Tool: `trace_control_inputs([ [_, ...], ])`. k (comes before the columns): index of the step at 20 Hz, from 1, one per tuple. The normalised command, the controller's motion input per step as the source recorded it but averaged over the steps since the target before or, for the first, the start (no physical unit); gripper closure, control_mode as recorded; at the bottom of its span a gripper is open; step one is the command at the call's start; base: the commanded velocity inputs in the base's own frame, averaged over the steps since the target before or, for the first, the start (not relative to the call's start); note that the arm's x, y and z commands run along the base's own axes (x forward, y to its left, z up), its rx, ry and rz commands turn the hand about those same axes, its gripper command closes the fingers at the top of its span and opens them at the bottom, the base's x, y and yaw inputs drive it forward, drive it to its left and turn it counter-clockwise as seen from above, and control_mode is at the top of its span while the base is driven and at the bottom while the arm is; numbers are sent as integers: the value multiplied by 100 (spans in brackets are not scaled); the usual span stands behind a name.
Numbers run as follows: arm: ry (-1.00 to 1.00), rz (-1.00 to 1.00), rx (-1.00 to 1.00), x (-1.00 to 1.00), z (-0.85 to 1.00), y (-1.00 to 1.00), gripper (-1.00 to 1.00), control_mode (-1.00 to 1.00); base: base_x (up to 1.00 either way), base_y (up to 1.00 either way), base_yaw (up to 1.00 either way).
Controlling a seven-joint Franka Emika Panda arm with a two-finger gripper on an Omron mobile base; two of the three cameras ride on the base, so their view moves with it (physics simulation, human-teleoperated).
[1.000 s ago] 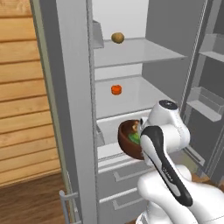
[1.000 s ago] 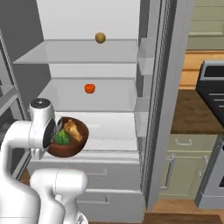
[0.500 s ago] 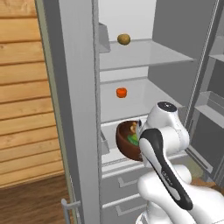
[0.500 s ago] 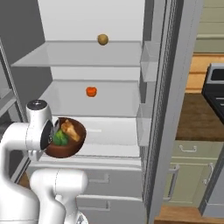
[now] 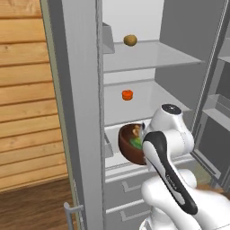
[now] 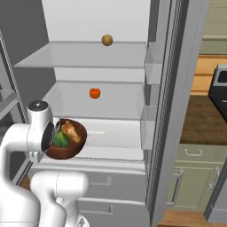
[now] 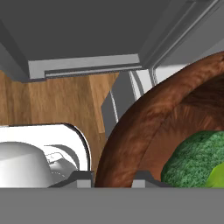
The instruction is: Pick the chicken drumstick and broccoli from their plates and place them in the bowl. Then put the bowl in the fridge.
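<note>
The open grey fridge (image 5: pixel 148 56) (image 6: pixel 88 104) stands in front of me with white shelves. My gripper (image 7: pixel 111 180) (image 6: pixel 55 133) is shut on the rim of the dark reddish-brown wooden bowl (image 5: pixel 129 148) (image 6: pixel 67 150) (image 7: pixel 140 127). It holds the bowl in the air just before the lowest shelf. Inside the bowl lie the green broccoli (image 5: pixel 136 143) (image 6: pixel 60 140) (image 7: pixel 192 162) and the golden-brown chicken drumstick (image 5: pixel 136 131) (image 6: pixel 71 131). The plates are out of view.
A tan roundish lump (image 5: pixel 130 40) (image 6: pixel 107 40) sits on the top shelf, a small red-orange item (image 5: pixel 127 95) (image 6: pixel 94 93) on the middle shelf. The open fridge doors (image 5: pixel 76 112) (image 6: pixel 173 111) flank the opening. Drawers lie below; green cabinets (image 6: pixel 195 177) stand at the right.
The whole picture has shifted: the base has driven nearer the fridge, which looks larger now. The bowl stays in the gripper, at the same place relative to the arm.
</note>
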Motion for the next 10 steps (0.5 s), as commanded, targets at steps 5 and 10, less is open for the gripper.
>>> trace_control_inputs([
  [5, -5, 20, 0, 75, 20, -13, 100, -100, 0, 0, 0],
  [10, -11, 37, 0, 100, 7, -1, 100, -100, 0, 0, 0],
])
